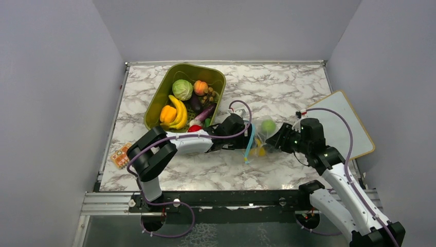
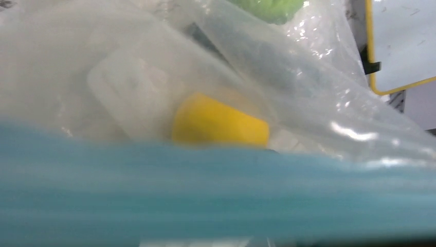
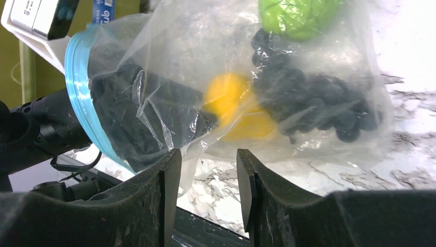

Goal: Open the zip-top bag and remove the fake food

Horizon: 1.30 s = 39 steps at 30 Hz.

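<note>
The left pincer (image 3: pixel 141 110) reaches into the clear crinkly zip-top bag (image 3: pixel 319 146) through its blue mouth, its grip impossible to tell; the right pincer (image 3: pixel 208 172) stands open just below the bag. It should clamp the bag's bottom fold so the yellow plastic fruit (image 3: pixel 231 100) inside comes within reach

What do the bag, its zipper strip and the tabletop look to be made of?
Zip-top bag: thin clear plastic film, glossy; it crinkles, glints, and shows its contents.
Zipper strip: thicker light blue plastic, seemingly matte.
Tabletop: marble-patterned, white with grey veins; real stone or printed laminate cannot be told.
</note>
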### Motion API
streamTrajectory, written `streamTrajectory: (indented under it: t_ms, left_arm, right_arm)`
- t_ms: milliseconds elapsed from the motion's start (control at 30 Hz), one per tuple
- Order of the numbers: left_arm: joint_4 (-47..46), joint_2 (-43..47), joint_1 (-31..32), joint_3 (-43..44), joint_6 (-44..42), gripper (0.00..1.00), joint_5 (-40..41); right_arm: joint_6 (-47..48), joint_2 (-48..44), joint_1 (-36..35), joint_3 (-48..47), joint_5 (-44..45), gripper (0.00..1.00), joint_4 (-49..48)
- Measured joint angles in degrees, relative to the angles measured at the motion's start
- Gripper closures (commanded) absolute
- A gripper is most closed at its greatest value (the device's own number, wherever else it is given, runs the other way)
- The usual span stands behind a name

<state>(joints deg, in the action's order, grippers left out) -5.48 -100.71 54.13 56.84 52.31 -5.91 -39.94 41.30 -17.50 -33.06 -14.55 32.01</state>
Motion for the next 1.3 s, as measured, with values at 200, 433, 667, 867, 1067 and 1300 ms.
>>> streamTrajectory:
  t_ms: [200,433,667,867,1067,1300]
  left_arm:
    - [3.3,-0.9,0.0,3.7,-2.0,0.06,0.7]
    - [4.2,-4.6,0.0,9.3,-3.2,0.06,0.7]
    - [6.2,-7.5,0.2,9.2,-3.5,0.1,0.9]
    - [7.7,-7.7,1.3,9.2,-3.8,0.26,2.8]
    - [8.1,-7.6,1.9,9.2,-4.1,0.35,4.4]
    - [9.2,-5.4,2.1,7.4,-4.0,0.3,7.0]
  right_arm:
    - [-0.5,-2.4,0.0,-0.5,5.2,0.55,2.5]
    - [-3.3,-4.5,0.0,-0.5,10.3,0.55,4.7]
    - [-4.8,-4.9,0.0,-0.5,11.8,0.55,5.4]
    - [-5.3,-5.1,0.0,-0.5,12.1,0.55,6.0]
    - [-5.5,-5.4,0.0,-0.2,12.1,0.55,6.3]
    - [-5.5,-5.4,0.0,-0.2,12.1,0.55,6.7]
